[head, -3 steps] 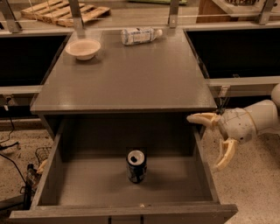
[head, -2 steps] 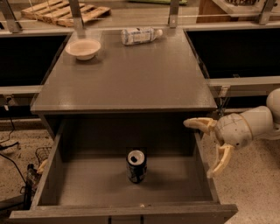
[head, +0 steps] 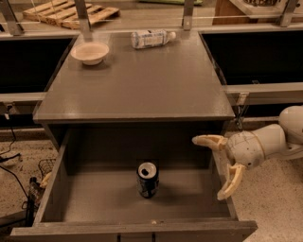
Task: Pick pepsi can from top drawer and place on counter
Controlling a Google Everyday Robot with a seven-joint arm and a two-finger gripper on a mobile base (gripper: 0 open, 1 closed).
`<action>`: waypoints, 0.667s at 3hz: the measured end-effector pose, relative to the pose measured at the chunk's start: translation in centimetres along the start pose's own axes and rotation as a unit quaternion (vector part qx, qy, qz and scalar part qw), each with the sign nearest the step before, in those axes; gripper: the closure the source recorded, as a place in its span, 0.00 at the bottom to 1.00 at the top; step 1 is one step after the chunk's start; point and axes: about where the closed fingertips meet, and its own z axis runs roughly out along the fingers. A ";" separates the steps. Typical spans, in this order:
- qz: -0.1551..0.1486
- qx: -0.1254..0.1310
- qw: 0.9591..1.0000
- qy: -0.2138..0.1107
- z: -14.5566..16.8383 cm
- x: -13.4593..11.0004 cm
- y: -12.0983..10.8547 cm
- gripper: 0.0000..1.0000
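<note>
The pepsi can stands upright on the floor of the open top drawer, near the middle, its silver top facing up. The counter is the flat grey cabinet top behind and above the drawer. My gripper is at the drawer's right side, above the right wall, to the right of the can and apart from it. Its two cream fingers are spread wide and hold nothing.
A cream bowl sits at the counter's back left. A clear plastic bottle with a white label lies on its side at the back middle. Black recesses flank the counter. Wooden pallets lie beyond. Cables lie on the floor at left.
My gripper has moved left, from outside the drawer's right wall to over that wall, closer to the can. The can, bowl and bottle have not moved.
</note>
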 end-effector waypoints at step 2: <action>-0.004 0.007 1.000 -0.022 2.0 0.5 -2.1 0.00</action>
